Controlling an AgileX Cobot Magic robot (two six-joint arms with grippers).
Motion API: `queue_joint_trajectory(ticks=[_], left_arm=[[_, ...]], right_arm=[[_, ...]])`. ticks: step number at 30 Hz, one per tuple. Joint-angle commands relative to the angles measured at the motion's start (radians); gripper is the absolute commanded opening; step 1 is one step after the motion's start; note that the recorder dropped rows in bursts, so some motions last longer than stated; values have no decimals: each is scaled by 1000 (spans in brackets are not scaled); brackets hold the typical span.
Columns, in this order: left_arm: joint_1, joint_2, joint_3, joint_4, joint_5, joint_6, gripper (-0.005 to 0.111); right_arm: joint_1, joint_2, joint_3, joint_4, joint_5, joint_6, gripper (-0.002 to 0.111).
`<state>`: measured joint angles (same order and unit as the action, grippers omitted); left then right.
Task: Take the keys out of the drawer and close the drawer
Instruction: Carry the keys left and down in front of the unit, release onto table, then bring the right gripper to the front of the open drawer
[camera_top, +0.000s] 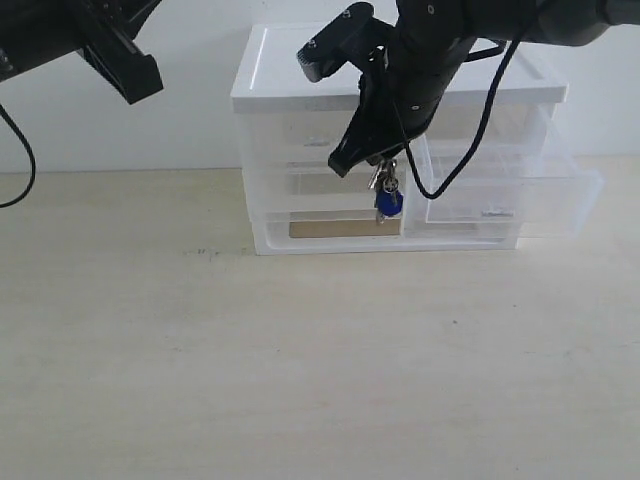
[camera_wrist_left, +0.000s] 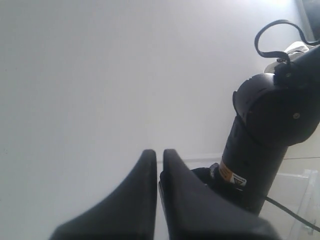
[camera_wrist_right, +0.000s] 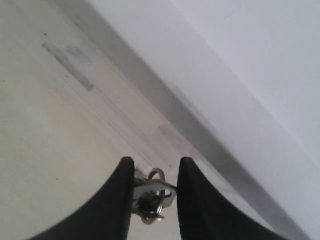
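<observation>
Now, start near you: the pale wooden table (camera_top: 300, 380) lies under your right gripper (camera_top: 372, 165). That gripper's 2 black jaws pinch the ring of the small bunch of grey metal keys with the blue oval fob (camera_top: 387, 196). The keys hang straight down from the jaws, their long way up and down. They are in the air above the table, out of the drawer.

Just behind them stands the white plastic cabinet (camera_top: 300, 70). The small see-through plastic drawer (camera_top: 530, 190) on its right side is pulled out, just to the right of the keys in the exterior view. Your right arm (camera_top: 440, 40) is the nearer one to it, so I think it suits the push.

Your left gripper (camera_top: 128, 72) is high up and well apart, its 2 jaws pressed together.

An orange label (camera_wrist_left: 232, 175) sits on the right arm, too blurred to read. No other writing shows.
</observation>
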<state>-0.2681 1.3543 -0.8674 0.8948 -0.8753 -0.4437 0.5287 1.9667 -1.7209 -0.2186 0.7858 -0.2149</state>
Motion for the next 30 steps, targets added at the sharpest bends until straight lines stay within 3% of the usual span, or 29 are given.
queue_joint_trajectory(ticks=[1, 2, 6, 7, 9, 10, 11, 16, 19, 24, 28, 30], left_arm=[[4, 1, 2, -15, 1, -1, 4], [4, 1, 2, -15, 1, -1, 4], [4, 10, 2, -23, -1, 3, 4], [4, 14, 2, -23, -11, 3, 4], [4, 33, 2, -40, -33, 11, 4], [4, 50, 2, -55, -51, 21, 4], [4, 56, 2, -68, -59, 31, 4], [4, 88, 2, -110, -82, 60, 4], [4, 88, 2, -118, -77, 63, 4], [4, 88, 2, -118, -77, 69, 4], [4, 88, 2, -118, -74, 69, 4], [4, 88, 2, -118, -74, 69, 4]], right_arm=[[-11, 0, -1, 0, -59, -1, 53], [-11, 0, -1, 0, -62, 9, 61], [-11, 0, -1, 0, -58, 32, 55], [-11, -2, -1, 0, -51, 32, 49], [-11, -14, -1, 0, -25, 34, 27], [-11, -27, -1, 0, -10, 34, 7], [-11, -36, -1, -3, -7, 34, 0], [-11, -113, 13, 3, 2, 60, 0], [-11, -194, 104, 3, -112, 86, 0], [-11, -371, 376, 3, -385, 170, 0], [-11, -573, 722, 0, -767, 239, 0], [-22, -652, 852, 18, -833, 251, 0]])
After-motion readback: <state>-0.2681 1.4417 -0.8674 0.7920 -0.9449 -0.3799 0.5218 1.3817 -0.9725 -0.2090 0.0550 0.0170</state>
